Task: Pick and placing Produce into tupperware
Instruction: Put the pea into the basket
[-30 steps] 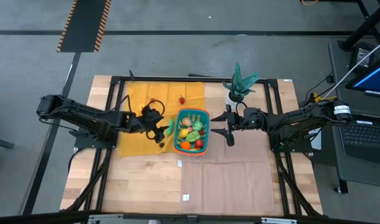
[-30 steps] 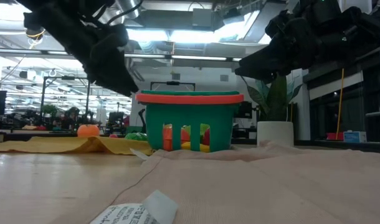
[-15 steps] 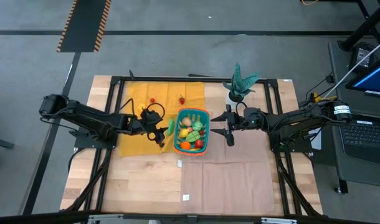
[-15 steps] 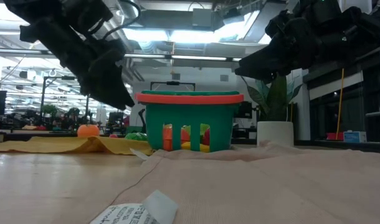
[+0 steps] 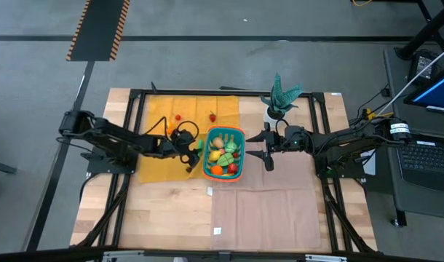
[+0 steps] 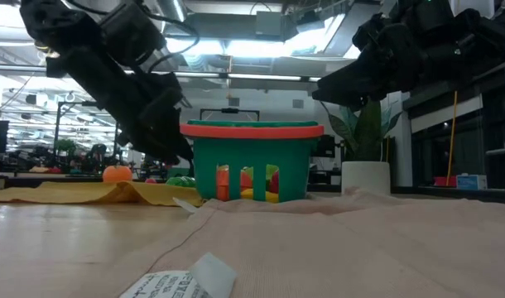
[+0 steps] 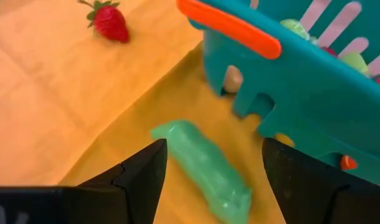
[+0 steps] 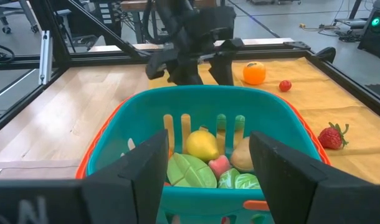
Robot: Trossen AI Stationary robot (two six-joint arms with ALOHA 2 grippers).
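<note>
The tupperware, a teal slotted basket (image 5: 224,153) with an orange rim, stands mid-table and holds several produce pieces (image 8: 202,146). A long green produce piece (image 7: 202,165) lies on the yellow cloth (image 5: 164,145) just left of the basket. My left gripper (image 7: 212,186) is open and low over it, one finger on each side, touching nothing. A strawberry (image 7: 109,22), an orange (image 8: 254,73) and a small red piece (image 8: 285,85) lie loose on the cloth. My right gripper (image 5: 252,145) hangs open at the basket's right.
A potted green plant (image 5: 280,98) in a white pot stands at the far right of the basket. A pink-tan cloth (image 5: 266,204) covers the near right of the table, with paper tags (image 5: 209,191) beside it. Black frame rails run along the table's edges.
My left gripper has come down and moved toward the basket, rolling a little, and now hangs low beside the basket's left wall over the green piece. Its fingers have stayed open. Nothing on the table has moved.
</note>
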